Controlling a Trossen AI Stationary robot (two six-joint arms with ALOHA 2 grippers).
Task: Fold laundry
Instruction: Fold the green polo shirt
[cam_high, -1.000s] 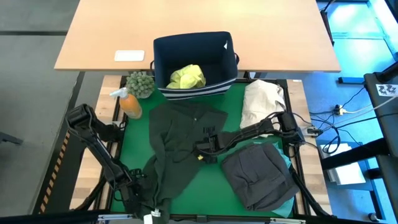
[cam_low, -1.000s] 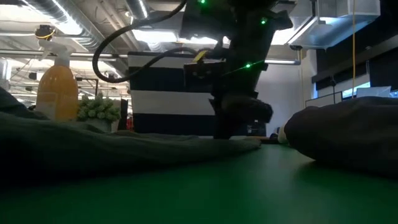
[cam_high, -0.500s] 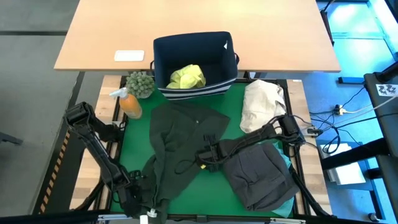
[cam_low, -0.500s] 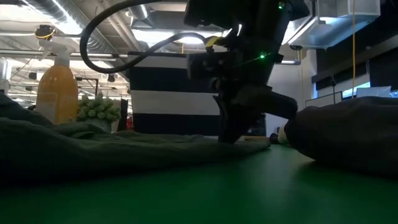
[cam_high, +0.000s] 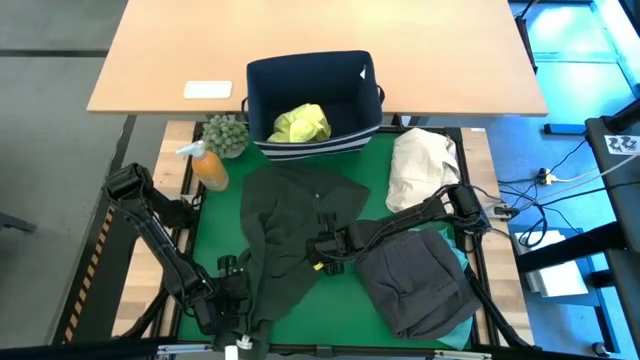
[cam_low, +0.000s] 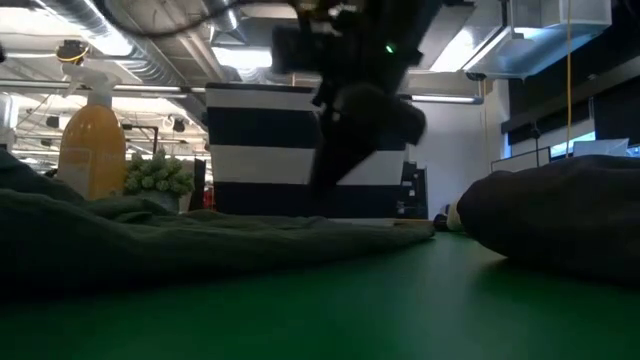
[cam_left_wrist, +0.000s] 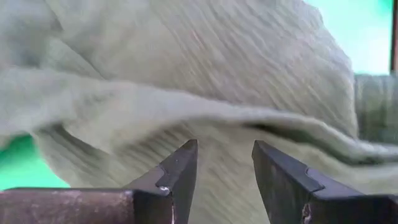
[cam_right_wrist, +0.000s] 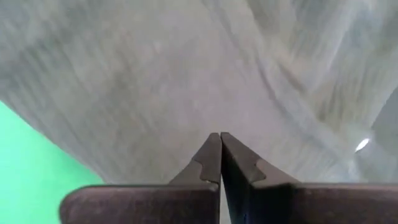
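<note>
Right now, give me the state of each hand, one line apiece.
Left hand: open, empty, at the near edge of the dark olive garment.
Right hand: shut, holding nothing visible, over the same garment.

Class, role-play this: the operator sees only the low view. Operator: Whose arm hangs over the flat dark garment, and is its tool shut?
Observer: The right arm's. The right tool is shut, above the olive garment.
Operator: And the left tool?
Observer: The left tool is open, at that garment's edge nearest the robot.
Operator: Anything in the bin?
Observer: A yellow-green shirt lies in the navy bin.
</note>
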